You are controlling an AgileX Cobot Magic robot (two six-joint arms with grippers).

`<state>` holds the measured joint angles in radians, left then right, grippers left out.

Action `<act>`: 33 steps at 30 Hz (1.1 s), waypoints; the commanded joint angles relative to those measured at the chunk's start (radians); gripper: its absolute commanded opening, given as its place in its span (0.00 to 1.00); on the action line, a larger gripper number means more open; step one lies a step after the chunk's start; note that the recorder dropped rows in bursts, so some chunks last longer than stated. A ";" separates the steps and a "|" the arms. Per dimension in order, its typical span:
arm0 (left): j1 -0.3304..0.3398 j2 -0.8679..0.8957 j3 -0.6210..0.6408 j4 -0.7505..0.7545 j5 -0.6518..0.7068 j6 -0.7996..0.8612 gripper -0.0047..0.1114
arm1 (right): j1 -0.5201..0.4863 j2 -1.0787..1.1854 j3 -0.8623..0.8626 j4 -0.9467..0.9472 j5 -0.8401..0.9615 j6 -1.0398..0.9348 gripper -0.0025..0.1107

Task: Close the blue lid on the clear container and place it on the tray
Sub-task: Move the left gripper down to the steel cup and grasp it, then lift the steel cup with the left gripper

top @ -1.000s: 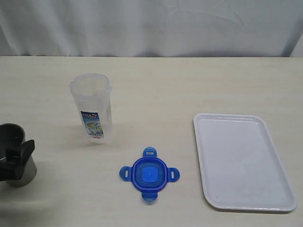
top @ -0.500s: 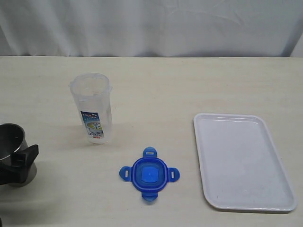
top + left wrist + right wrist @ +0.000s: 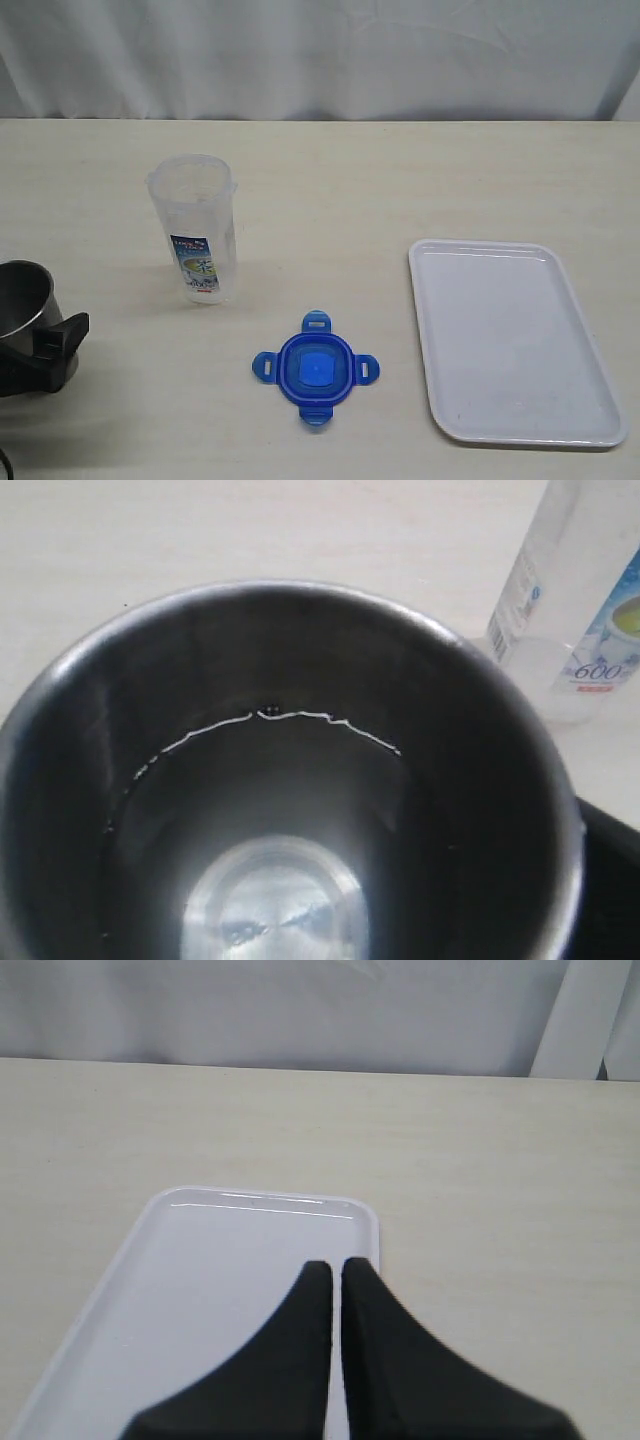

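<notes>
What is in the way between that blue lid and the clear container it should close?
Nothing visible. Only bare table lies between the blue lid and the clear container; the steel cup stands aside at the left edge.

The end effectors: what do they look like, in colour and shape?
The right end effector has two matte black fingers that taper to narrow tips. Of the left end effector only a black, angular piece shows. A short bit of black cable shows near the left one; no markings are visible.
</notes>
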<state>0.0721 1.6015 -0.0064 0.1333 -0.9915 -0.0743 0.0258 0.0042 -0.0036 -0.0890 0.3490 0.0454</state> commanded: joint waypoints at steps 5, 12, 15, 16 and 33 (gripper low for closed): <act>0.002 0.111 0.006 0.001 -0.086 0.008 0.94 | 0.001 -0.004 0.004 -0.005 -0.003 0.000 0.06; 0.002 0.212 0.006 -0.008 -0.230 0.048 0.94 | 0.001 -0.004 0.004 -0.005 -0.003 0.000 0.06; 0.002 0.269 -0.020 -0.015 -0.230 0.048 0.94 | 0.001 -0.004 0.004 -0.005 -0.003 0.000 0.06; 0.002 0.277 -0.026 -0.015 -0.230 0.048 0.94 | 0.001 -0.004 0.004 -0.005 -0.003 0.000 0.06; 0.002 0.277 -0.158 -0.013 -0.164 0.074 0.94 | 0.001 -0.004 0.004 -0.005 -0.003 0.000 0.06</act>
<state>0.0721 1.8774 -0.1580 0.1271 -1.1765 -0.0100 0.0258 0.0042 -0.0036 -0.0890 0.3490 0.0454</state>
